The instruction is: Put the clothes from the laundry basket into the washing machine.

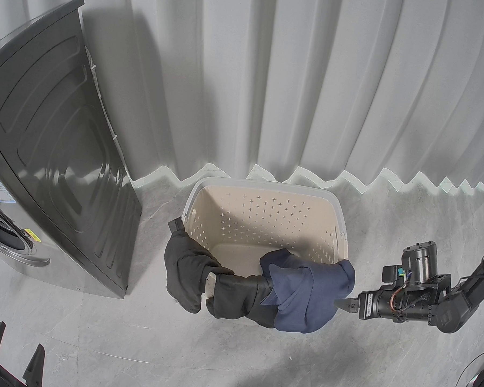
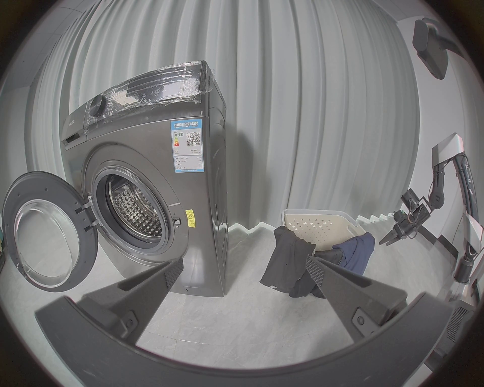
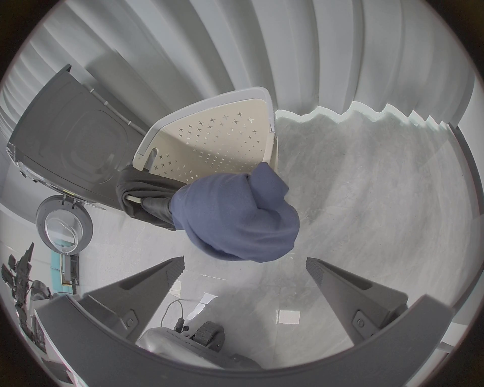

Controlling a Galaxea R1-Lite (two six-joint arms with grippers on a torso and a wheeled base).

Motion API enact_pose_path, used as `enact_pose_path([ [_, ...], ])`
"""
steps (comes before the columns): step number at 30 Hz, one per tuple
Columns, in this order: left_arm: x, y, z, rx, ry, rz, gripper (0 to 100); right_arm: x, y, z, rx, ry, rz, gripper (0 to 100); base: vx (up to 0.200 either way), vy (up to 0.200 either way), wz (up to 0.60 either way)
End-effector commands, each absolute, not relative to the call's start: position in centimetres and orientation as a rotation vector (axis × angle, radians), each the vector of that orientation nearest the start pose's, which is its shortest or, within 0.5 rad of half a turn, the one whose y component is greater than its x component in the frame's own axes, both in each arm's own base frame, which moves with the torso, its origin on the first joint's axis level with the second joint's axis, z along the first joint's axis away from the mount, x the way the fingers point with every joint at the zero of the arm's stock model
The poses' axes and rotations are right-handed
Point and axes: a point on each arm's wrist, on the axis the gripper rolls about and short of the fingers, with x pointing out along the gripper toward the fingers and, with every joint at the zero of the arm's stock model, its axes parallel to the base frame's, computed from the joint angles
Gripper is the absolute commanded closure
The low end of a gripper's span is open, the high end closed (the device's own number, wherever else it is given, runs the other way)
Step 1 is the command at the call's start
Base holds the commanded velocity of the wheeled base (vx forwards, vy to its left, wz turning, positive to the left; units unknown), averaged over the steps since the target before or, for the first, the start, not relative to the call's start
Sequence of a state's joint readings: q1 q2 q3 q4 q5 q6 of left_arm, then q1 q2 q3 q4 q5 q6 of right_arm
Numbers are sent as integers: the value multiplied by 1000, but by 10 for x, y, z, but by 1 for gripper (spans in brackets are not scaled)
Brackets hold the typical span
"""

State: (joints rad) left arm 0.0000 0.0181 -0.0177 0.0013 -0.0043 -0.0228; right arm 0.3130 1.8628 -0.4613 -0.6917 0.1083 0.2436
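Note:
A beige laundry basket (image 1: 328,197) (image 2: 348,217) (image 3: 201,108) stands on the floor before the curtain. A navy garment (image 1: 306,294) (image 2: 359,250) (image 3: 237,216) hangs over its near right rim. A black garment (image 1: 195,269) (image 2: 287,259) (image 3: 141,194) drapes over its near left rim. The grey washing machine (image 1: 50,154) (image 2: 151,176) (image 3: 65,141) stands at the left with its round door (image 2: 48,237) swung open and its drum (image 2: 133,206) bare. My right gripper (image 1: 339,303) (image 3: 244,267) is open, close beside the navy garment. My left gripper (image 1: 14,346) (image 2: 242,269) is open, low at the near left.
A pleated white curtain (image 1: 291,81) closes off the back. Bare grey floor (image 1: 153,342) lies between the basket and the washing machine. My right arm is off to the basket's right.

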Motion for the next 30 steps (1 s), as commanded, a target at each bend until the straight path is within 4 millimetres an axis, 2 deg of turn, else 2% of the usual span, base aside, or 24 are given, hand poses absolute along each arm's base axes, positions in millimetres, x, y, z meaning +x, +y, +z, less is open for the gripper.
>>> enact_pose_path([
  [1,-23,0,76,-23,2,-5,0,270,95,42,149,792,311,0,0,0,0],
  [9,-23,0,76,-23,0,-5,0,286,112,32,158,762,336,0,0,0,0],
  [21,-23,0,76,-21,2,-3,0,297,116,24,161,750,331,0,0,0,0],
  [30,-23,0,76,-23,2,-5,0,308,131,11,155,712,358,0,0,0,0],
])
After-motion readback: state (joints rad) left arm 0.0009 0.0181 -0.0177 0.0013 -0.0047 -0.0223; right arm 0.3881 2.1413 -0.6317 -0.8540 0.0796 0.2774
